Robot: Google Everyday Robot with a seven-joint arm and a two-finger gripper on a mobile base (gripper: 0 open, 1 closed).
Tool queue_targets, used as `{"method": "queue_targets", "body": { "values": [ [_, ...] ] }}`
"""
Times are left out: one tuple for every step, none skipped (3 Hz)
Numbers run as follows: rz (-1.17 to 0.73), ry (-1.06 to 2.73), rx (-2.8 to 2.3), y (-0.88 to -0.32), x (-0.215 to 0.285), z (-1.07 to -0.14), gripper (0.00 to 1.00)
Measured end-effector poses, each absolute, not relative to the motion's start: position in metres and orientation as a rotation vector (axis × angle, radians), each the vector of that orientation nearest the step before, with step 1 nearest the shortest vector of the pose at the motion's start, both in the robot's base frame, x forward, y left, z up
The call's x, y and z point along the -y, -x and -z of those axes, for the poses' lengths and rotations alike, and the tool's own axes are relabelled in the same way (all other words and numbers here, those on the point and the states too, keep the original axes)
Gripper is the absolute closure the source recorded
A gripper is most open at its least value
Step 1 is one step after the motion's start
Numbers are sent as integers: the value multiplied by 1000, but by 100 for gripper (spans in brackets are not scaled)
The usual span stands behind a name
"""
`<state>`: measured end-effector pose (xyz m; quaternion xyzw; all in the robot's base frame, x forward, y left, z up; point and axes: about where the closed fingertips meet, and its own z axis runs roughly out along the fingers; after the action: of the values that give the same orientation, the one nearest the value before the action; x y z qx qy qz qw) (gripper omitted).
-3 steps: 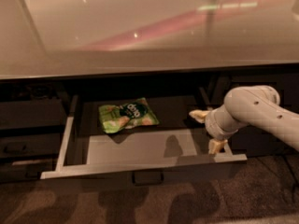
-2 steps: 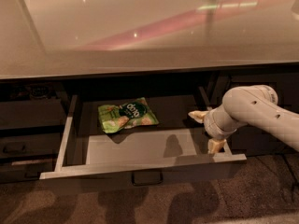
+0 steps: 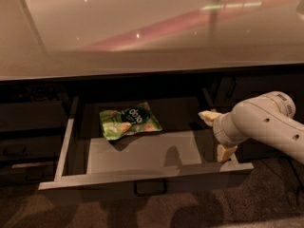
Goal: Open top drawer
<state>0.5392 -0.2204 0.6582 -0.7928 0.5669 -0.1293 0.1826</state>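
Stiffness and easy sliding expected of the top drawer [image 3: 142, 176], standing well out below the counter [image 3: 142, 27], light with only a snack bag [image 3: 130, 122] inside. Take hold at the small central handle [image 3: 150, 188]. Beside the right drawer wall, the gripper [image 3: 214, 136] spread apart, grasping nothing

Top drawer [image 3: 142, 177] pulled out, green snack bag [image 3: 129, 121] inside, claw [image 3: 217, 134] spread by right edge

The table [image 3: 156, 37] — pale, glossy — fills the upper half of the frame. Under its front edge the top drawer [image 3: 142, 177] stands open, a green snack bag [image 3: 130, 121] flat on its grey bottom; the tool [image 3: 217, 134], fingers spread, sits at centre right.
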Motion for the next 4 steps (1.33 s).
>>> {"method": "queue_targets", "body": {
  "values": [
    [288, 2247, -1556, -522, 220, -651, 0],
    [223, 2245, -1508, -499, 214, -648, 0],
    [187, 2312, -1434, -450, 211, -630, 0],
    [185, 2329, -1426, -442, 210, -627, 0]
  ]
}}
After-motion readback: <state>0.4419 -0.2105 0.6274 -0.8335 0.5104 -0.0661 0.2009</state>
